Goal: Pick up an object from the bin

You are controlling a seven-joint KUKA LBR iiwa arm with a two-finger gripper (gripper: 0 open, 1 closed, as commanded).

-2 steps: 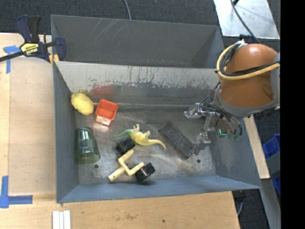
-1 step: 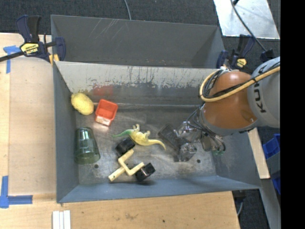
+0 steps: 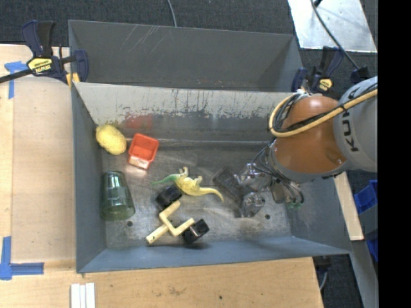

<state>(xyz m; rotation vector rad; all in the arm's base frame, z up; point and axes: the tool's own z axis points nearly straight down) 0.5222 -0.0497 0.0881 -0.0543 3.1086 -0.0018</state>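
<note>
Gripper [image 3: 252,196] low at the bin [image 3: 192,63] floor, right of centre, just beside a dark grey flat piece [image 3: 225,179]; grip state impossible to tell. Next left, yellow toy dinosaur [image 3: 189,185] and cream-and-black tool [image 3: 170,226]. Farther left, green cup [image 3: 115,196], orange cup [image 3: 142,151], lemon [image 3: 111,140].

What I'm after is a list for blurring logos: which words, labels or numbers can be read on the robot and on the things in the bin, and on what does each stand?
"KU": dark letters on the grey link of the arm, turned sideways; the rest of the word is cut off.
Loose things in the bin: no writing that can be read.
</note>
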